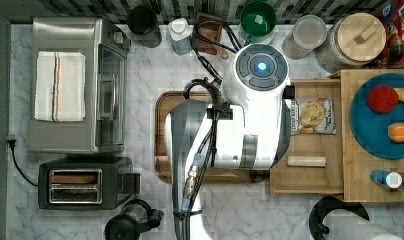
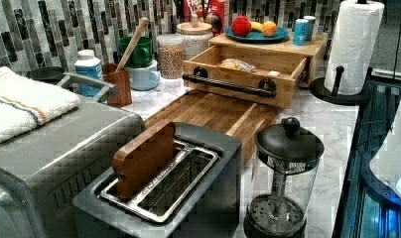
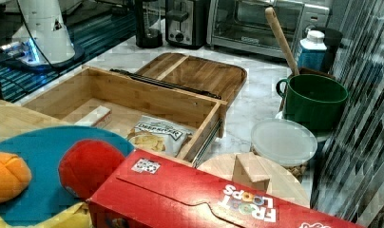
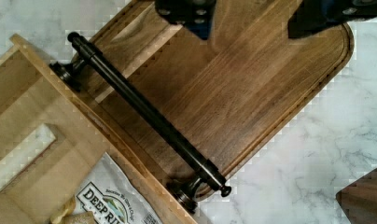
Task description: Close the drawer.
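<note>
In the top view the arm [image 1: 240,120] hides the front of the drawer [image 1: 310,175] and most of the cutting board [image 1: 162,135]. The gripper [image 4: 252,18] is cut off by the wrist picture's edge. The chip bag [image 4: 112,200] is cropped, its label partly unreadable.

Your wrist camera looks down on the open drawer [image 4: 46,140] and its black bar handle [image 4: 147,114].

You see the gripper [image 4: 252,16] with its two dark fingers [image 4: 184,11] spread apart above the walnut board [image 4: 238,88], clear of the handle. The handle runs across the drawer front, between the drawer and the board. Inside the drawer, behind the handle, lie a chip bag [image 4: 114,203] and a pale block [image 4: 21,154]. Beyond the board, away from the handle, is marble countertop [image 4: 317,158].
</note>
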### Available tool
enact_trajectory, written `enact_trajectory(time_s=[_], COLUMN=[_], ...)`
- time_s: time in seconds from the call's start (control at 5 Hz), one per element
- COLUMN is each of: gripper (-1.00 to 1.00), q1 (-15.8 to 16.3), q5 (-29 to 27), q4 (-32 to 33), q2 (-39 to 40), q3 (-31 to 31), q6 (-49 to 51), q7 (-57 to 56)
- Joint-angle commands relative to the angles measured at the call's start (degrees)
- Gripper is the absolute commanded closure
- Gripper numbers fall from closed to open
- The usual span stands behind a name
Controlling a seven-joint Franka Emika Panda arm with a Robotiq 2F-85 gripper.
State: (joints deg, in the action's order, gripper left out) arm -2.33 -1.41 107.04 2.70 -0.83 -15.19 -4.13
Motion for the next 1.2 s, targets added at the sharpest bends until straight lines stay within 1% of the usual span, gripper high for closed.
enact_trajectory(time_s=[0.2,0.4,0.6,0.8,1.0,1.2], gripper=[1.00,1.00,-1.00,-1.00,-1.00,-1.00], q1=[0.1,-0.2,-0.9,0.1,1.3,2.1], q5=[0.0,0.0,-3.0,-2.5,-0.5,2.3], q4=[0.1,0.1,5.8,11.8,12.5,14.8], q2=[0.0,0.0,-2.5,-4.9,-5.0,-6.1], q3=[-0.1,0.2,0.0,1.0,2.3,3.7], q6=[-0.1,-0.1,-5.3,-11.1,-9.9,-9.9], q7=[-0.8,-0.8,-9.5,-15.6,-18.8,-26.2])
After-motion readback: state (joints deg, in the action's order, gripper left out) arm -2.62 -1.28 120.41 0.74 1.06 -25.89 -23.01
